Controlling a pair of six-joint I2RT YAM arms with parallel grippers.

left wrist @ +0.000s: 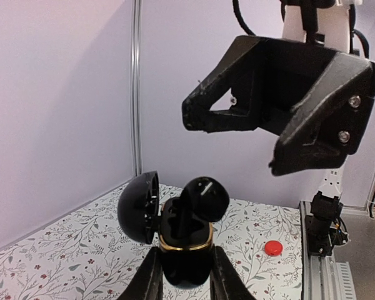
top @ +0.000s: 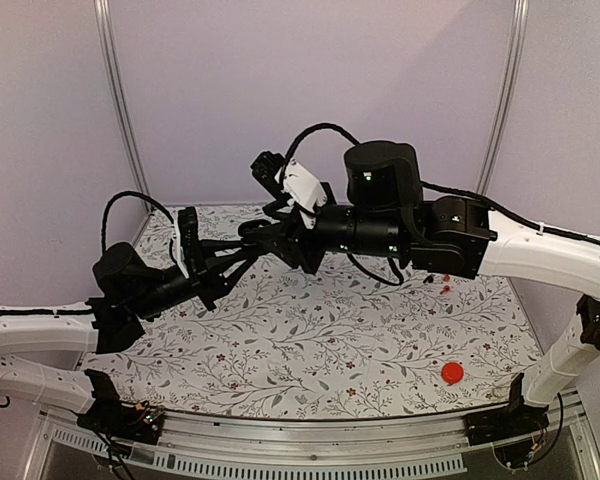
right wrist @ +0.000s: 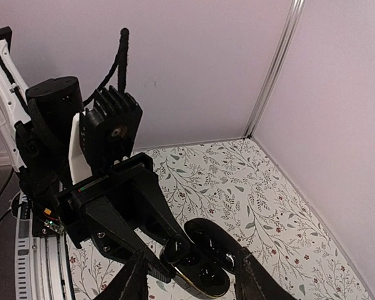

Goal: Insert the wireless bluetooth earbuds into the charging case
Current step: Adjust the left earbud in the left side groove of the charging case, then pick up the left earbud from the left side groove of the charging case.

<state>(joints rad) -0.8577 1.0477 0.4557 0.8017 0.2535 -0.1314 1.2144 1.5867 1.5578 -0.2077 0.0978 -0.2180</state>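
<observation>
My left gripper (left wrist: 186,270) is shut on the body of the glossy black charging case (left wrist: 186,250) and holds it upright above the table. The case's round lid (left wrist: 139,207) is swung open to the left. A black earbud (left wrist: 204,199) stands in one slot and sticks up above the gold rim. My right gripper (right wrist: 194,281) is open and empty just above the case (right wrist: 206,278), with one finger on each side of it. From there the earbud (right wrist: 182,245) shows beside the lid (right wrist: 225,240). I cannot tell what the other slot holds. In the top view the grippers meet (top: 260,240).
A flat red disc (top: 452,373) lies on the floral table near the right front; it also shows in the left wrist view (left wrist: 273,247). Two small red bits (top: 446,285) lie by the right arm. Purple walls with metal posts close the back and sides.
</observation>
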